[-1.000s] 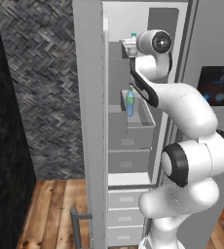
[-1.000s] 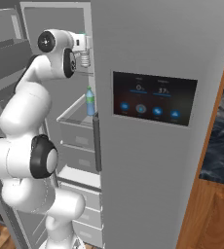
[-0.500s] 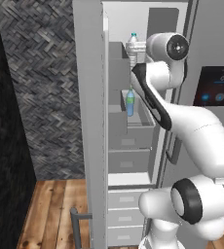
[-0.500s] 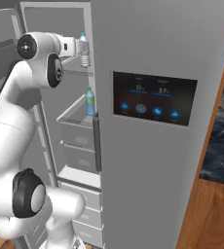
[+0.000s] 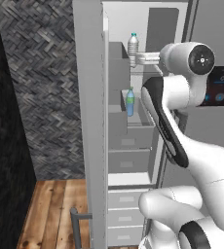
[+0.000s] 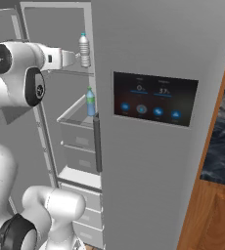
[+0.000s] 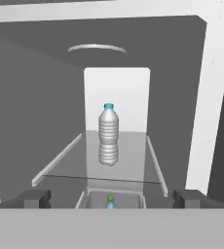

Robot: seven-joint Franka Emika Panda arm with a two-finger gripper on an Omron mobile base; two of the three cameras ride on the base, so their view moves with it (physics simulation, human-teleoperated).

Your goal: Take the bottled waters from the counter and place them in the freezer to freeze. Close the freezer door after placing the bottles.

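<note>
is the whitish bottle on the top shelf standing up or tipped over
Upright. In the hand view the whitish bottle stands cap up on the top shelf, clear of the open gripper.

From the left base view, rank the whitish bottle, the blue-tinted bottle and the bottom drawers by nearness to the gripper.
1. Whitish bottle, upright on the top shelf, just beyond the gripper.
2. Blue-tinted bottle, in the bin below.
3. Bottom drawers, far lower.
</note>
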